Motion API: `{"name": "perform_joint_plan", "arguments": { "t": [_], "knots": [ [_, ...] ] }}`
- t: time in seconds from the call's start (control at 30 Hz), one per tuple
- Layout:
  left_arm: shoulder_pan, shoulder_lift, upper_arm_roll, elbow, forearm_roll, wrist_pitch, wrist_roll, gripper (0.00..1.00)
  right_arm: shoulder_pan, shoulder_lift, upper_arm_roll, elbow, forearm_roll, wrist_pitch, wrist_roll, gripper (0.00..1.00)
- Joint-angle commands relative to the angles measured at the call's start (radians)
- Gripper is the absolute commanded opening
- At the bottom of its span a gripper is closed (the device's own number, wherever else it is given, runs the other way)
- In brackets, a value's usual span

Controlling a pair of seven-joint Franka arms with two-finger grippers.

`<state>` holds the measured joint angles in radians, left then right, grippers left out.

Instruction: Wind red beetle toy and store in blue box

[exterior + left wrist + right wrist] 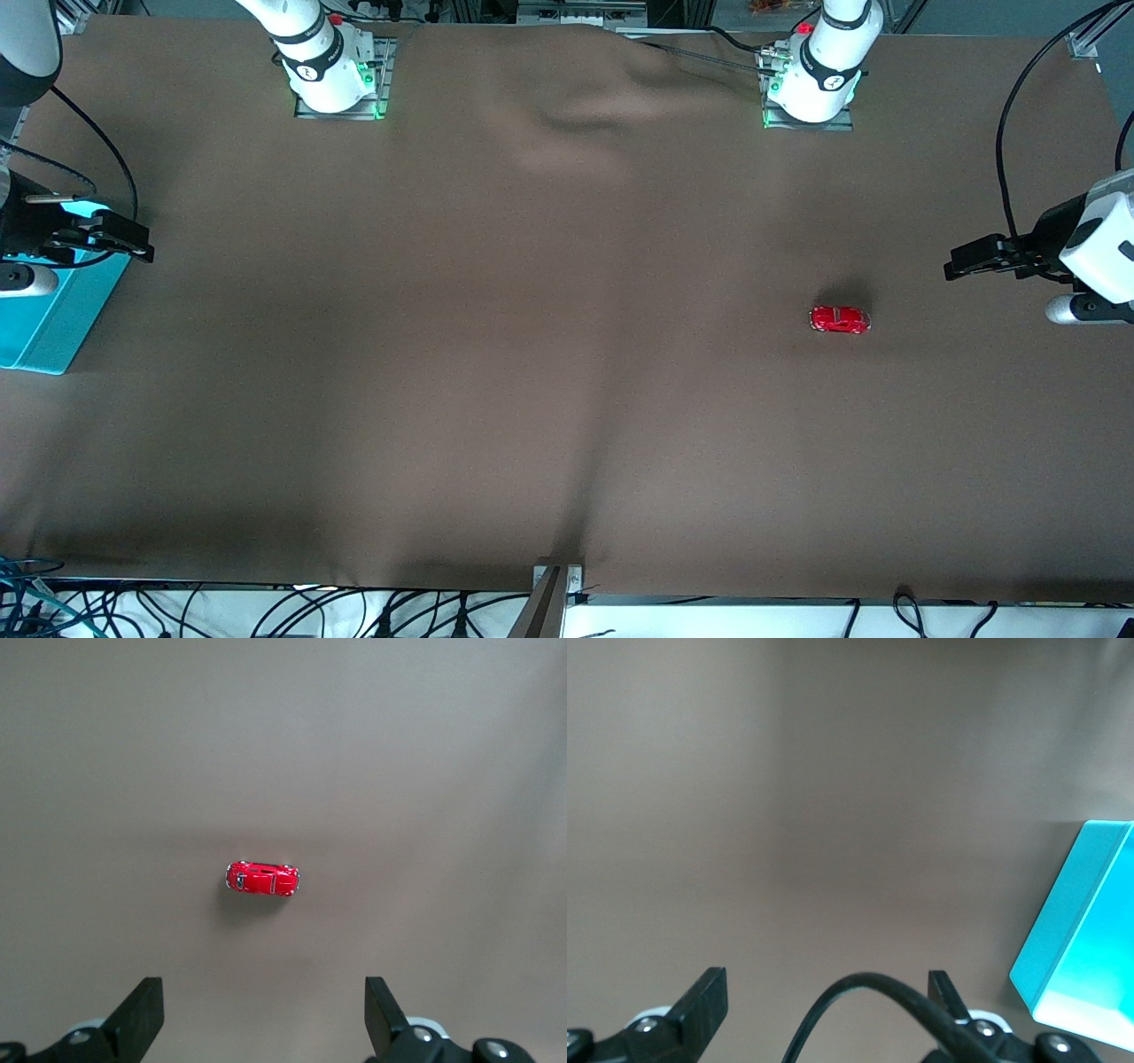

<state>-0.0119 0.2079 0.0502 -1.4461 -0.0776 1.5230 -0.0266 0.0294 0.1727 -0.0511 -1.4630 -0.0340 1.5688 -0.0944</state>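
The red beetle toy (840,319) stands on its wheels on the brown cloth toward the left arm's end of the table. It also shows in the left wrist view (262,878), apart from the fingers. My left gripper (955,264) is open and empty in the air, beside the toy and closer to the table's end; its own view shows it too (263,1019). The blue box (44,310) sits at the right arm's end of the table and shows partly in the right wrist view (1081,957). My right gripper (133,246) is open and empty high above the cloth beside the box, seen also in its own view (828,1014).
A brown cloth (549,354) with soft wrinkles covers the table. A black cable (859,992) arches between the right gripper's fingers in its view. Cables hang along the table edge nearest the front camera (266,611).
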Motion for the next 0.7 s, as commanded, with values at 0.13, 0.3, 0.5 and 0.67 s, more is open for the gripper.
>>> {"name": "perform_joint_plan", "arguments": {
  "t": [0.13,0.3,0.5,0.67],
  "knots": [
    [-0.008,-0.016,0.01,-0.022,-0.022,-0.015,-0.024,1.0,-0.005,0.002,0.0,0.021,0.016,-0.016,-0.018,1.0],
    [-0.006,-0.016,0.011,-0.022,-0.021,-0.017,-0.114,1.0,-0.005,0.002,0.0,0.021,0.017,-0.016,-0.018,1.0],
    [-0.006,0.004,0.011,-0.023,-0.021,-0.017,-0.318,1.0,-0.005,0.002,0.0,0.02,0.016,-0.016,-0.018,1.0],
    [-0.006,0.027,0.011,-0.022,-0.017,-0.015,-0.466,1.0,-0.005,0.002,0.0,0.02,0.016,-0.016,-0.018,1.0]
  ]
}}
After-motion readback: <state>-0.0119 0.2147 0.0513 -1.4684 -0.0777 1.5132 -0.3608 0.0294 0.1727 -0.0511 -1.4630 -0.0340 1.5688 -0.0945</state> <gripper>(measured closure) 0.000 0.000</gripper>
